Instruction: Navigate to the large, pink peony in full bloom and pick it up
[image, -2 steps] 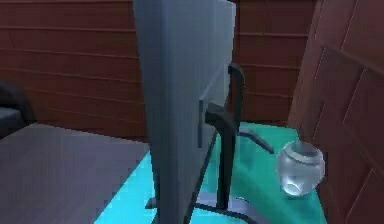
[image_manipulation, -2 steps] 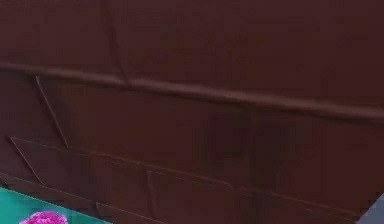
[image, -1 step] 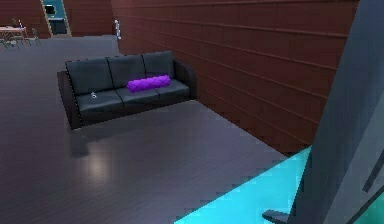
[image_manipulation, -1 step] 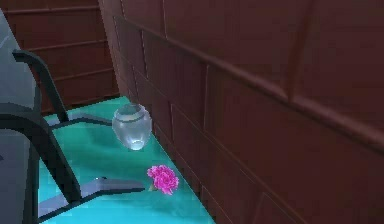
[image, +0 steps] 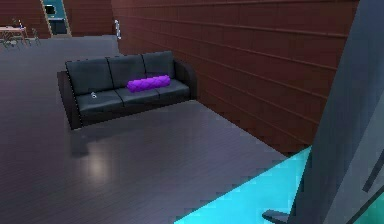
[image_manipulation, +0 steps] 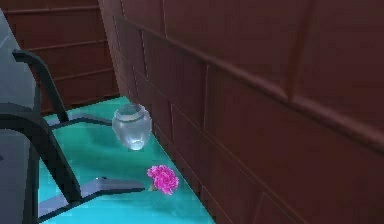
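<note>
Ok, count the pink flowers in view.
1. The pink flower lies on the turquoise surface near the clear glass vase, by the brown wall; others may be hidden.

Little to call on the robot itself. At the arm side view's left there's a black frame (image_manipulation: 25, 118) of slim bars, matte, bent at angles, with a grey panel at its top corner. At the forward view's right edge there's a broad slate-grey slab (image: 355, 130), smooth and plain. Can't tell whether either is robot body; both read more like furniture.
</note>
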